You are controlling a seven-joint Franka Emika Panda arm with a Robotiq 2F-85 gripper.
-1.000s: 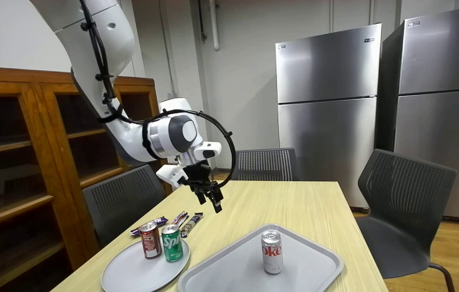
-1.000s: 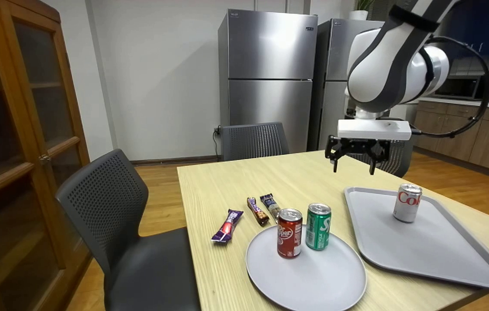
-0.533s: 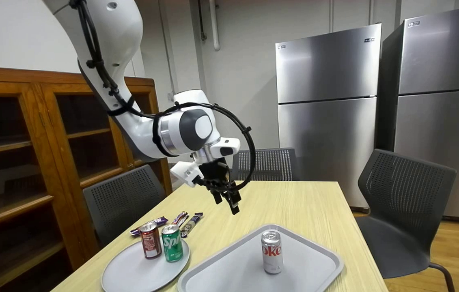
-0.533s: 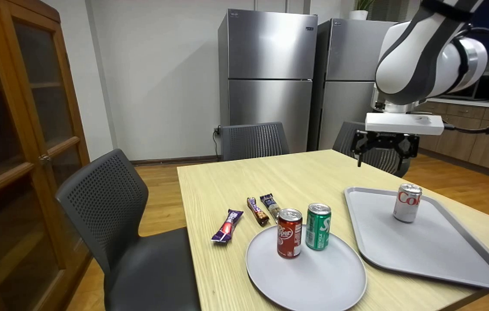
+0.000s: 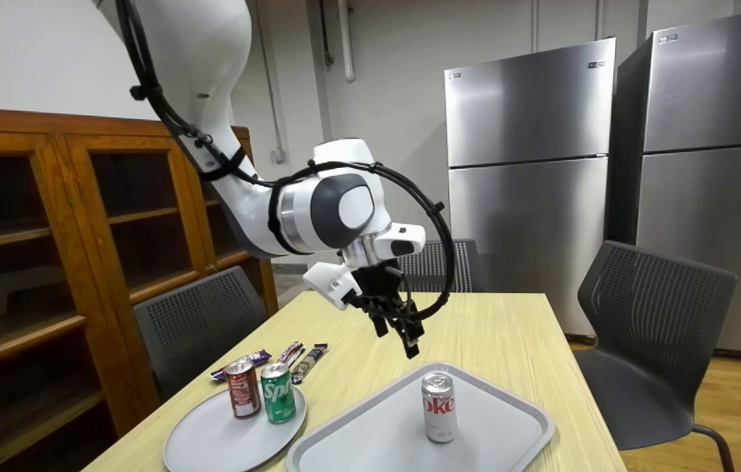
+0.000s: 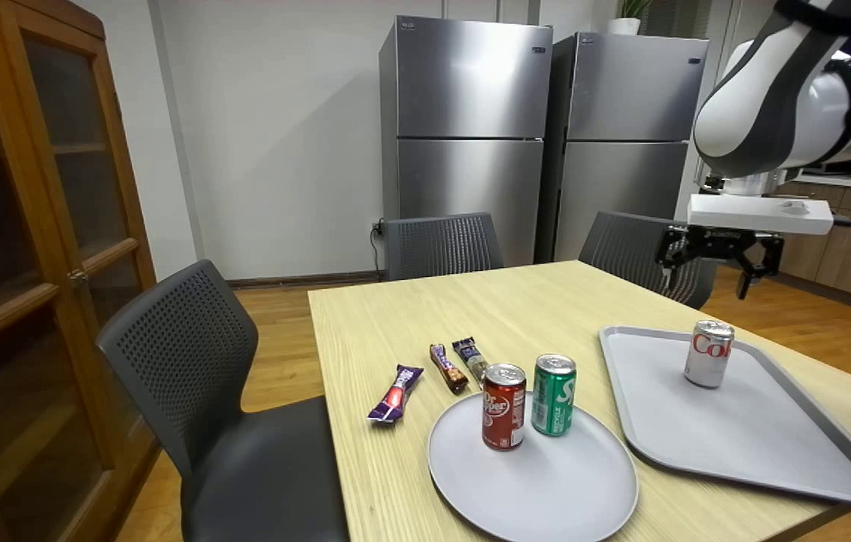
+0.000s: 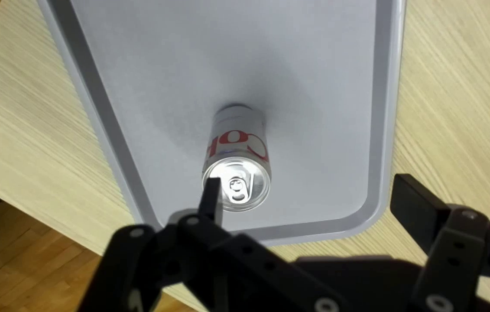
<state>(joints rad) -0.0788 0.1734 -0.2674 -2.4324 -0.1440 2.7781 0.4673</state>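
Observation:
My gripper (image 5: pixel 398 338) is open and empty, fingers pointing down above the table; it also shows in an exterior view (image 6: pixel 706 286). A silver Diet Coke can (image 6: pixel 709 357) stands upright on the grey tray (image 6: pixel 741 436). The can is the thing nearest to my gripper, which is above it and not touching it. In the wrist view, my gripper (image 7: pixel 307 195) has its fingers wide apart. The left finger overlaps part of the lid of the can (image 7: pixel 238 138); the right finger is beyond the corner of the tray (image 7: pixel 322 108).
A round grey plate (image 6: pixel 538 497) holds a red Dr Pepper can (image 6: pixel 503 410) and a green Sprite can (image 6: pixel 554 399). A purple-wrapped bar (image 6: pixel 396 395) and two other bars (image 6: pixel 448 369) (image 6: pixel 470 355) lie beside it. Chairs (image 5: pixel 658 328) surround the table (image 5: pixel 475 328).
My gripper has moved across the table toward the tray and the Diet Coke can, rightward in both exterior views, staying open. The cans, bars, plate and tray have not moved.

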